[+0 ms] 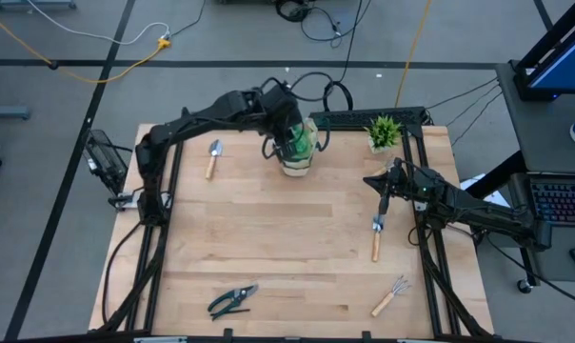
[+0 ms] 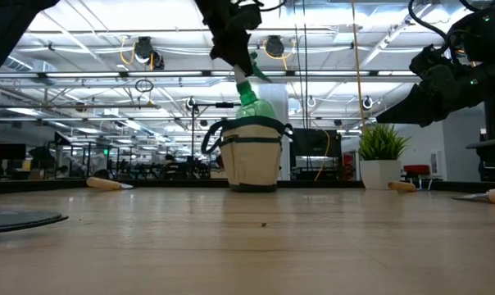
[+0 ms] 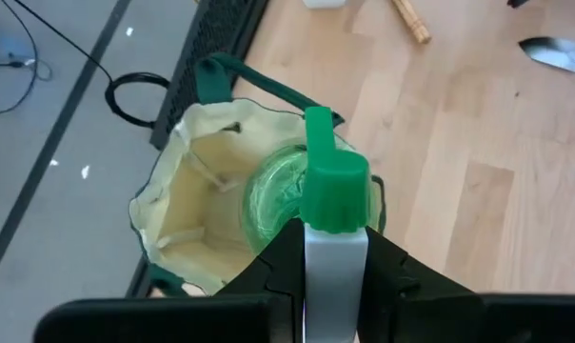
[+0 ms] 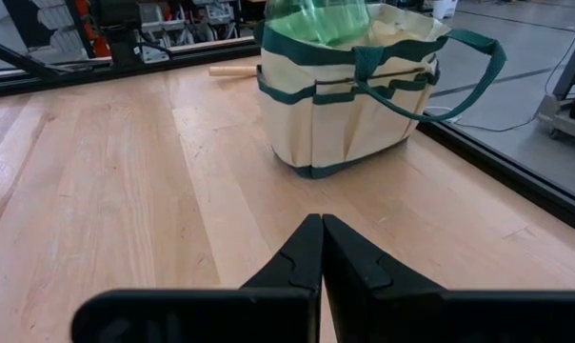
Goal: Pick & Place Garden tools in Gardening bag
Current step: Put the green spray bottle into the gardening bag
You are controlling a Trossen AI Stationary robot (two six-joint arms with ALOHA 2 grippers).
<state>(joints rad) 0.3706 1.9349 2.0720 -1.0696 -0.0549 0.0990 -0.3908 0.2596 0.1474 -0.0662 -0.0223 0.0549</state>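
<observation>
The round beige fabric gardening bag point(image 1: 297, 157) is sitting at the table's far edge; the left gripper point(image 3: 335, 250) is clamping the green spray bottle point(image 3: 311, 195) half inside it. Best lowering straight, releasing late. The right gripper point(image 4: 322, 250) is waiting pinched closed, empty.

Two trowels are counted on the bench: one point(image 1: 213, 155) near the left arm, one point(image 1: 377, 234) by the right arm. One hand rake point(image 1: 390, 295), one pair of pruning shears point(image 1: 232, 300), one spray bottle point(image 1: 298, 138), one gardening bag point(image 1: 296, 164) and one potted plant point(image 1: 384, 132) are also seen.
</observation>
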